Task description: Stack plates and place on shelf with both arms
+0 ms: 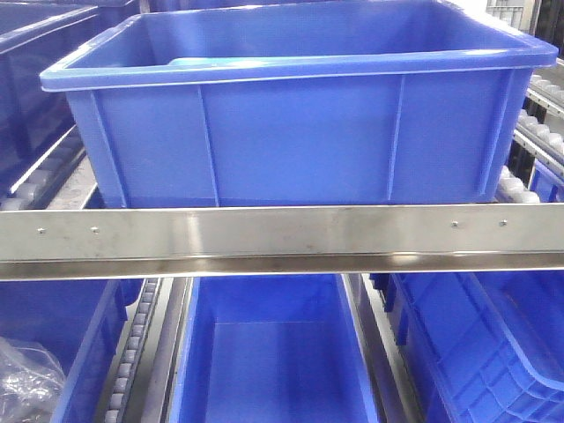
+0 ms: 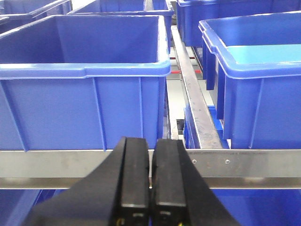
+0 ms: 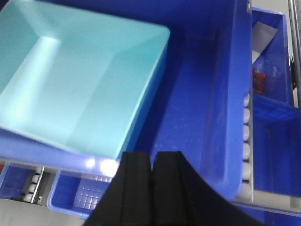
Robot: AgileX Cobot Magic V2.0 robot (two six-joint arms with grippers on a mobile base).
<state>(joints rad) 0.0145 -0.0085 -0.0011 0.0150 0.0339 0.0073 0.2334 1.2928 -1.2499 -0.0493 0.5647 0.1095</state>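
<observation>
Both grippers closed and empty at the shelf.
Left gripper [image 2: 150, 188] has jaws together, pointing at the rail [image 2: 244, 165] and a bin [image 2: 80, 108] at 12 o'clock. Right gripper [image 3: 151, 188], jaws together, hangs over a plate [image 3: 75, 80] at 11 o'clock inside a bin [image 3: 221, 94].

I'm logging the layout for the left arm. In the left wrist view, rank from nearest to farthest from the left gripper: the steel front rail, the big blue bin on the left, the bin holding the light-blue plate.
1. front rail, right behind the left gripper.
2. big blue bin, left, just beyond the rail.
3. bin with light-blue plate, right; about as near as the left bin, too close to call.
</observation>
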